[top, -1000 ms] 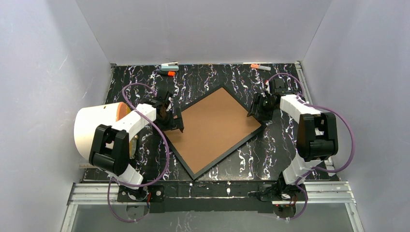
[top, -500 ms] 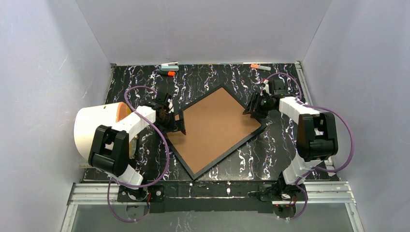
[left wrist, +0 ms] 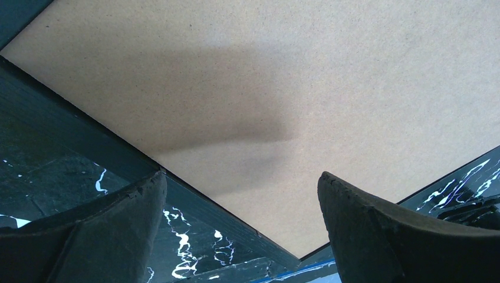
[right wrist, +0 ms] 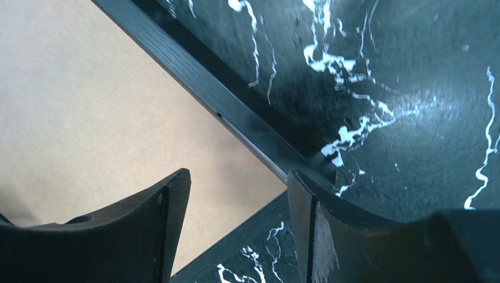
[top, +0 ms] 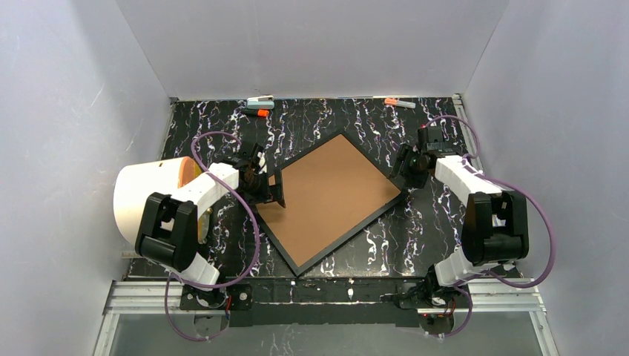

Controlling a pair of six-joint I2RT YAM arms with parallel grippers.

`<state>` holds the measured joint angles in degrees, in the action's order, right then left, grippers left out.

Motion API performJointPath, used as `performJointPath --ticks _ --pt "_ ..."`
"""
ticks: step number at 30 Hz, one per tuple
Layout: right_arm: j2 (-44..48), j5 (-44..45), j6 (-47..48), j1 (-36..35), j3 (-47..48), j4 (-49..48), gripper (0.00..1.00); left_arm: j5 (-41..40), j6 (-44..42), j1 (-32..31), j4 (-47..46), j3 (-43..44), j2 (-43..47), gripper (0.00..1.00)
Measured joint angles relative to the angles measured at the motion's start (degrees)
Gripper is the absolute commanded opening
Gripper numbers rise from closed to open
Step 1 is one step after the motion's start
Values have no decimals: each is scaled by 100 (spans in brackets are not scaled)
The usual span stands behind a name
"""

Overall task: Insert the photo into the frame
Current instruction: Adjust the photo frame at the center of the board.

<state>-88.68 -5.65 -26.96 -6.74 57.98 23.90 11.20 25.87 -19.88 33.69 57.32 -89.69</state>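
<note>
Nearest us, the frame point(top: 347, 236) lies flat on the marbled table point(top: 415, 237), turned like a diamond with one corner toward the arm bases. A brown board point(top: 330, 196) fills it edge to edge. A white drum point(top: 145, 196) sits at the table's left side, behind the left arm. Further in, the left gripper point(top: 274, 190) hangs over the frame's left corner with its jaws spread wide and gripping nothing. In its wrist view, one of its fingers point(left wrist: 118, 230) is over the table just outside the frame's black edge, while the other is over the board near the corner, so the edge runs slantwise between them. We cannot tell whether either tip touches. The right gripper point(top: 400, 167) is just beside the frame's right corner, its jaws also apart, less widely, and empty. In its wrist view, the frame's edge and the board's corner show in the gap between the fingers point(right wrist: 118, 230), and the corner itself passes under the other finger. Farthest off, orange-tipped markers point(top: 258, 113) lie along the table's back edge, well apart from the frame.
</note>
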Motion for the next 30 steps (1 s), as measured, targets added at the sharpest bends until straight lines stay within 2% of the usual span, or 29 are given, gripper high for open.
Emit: performJointPath --ticks 4,19,30 --pt "-9 -42 -28 0 -195 87 63 20 -44 0 -24 -28 28 98" --pt "-179 -306 -85 63 -267 61 60 63 -136 0 -57 -61 55 98" --pt "26 -896 -313 63 -885 -986 60 66 -149 0 -107 -114 103 98"
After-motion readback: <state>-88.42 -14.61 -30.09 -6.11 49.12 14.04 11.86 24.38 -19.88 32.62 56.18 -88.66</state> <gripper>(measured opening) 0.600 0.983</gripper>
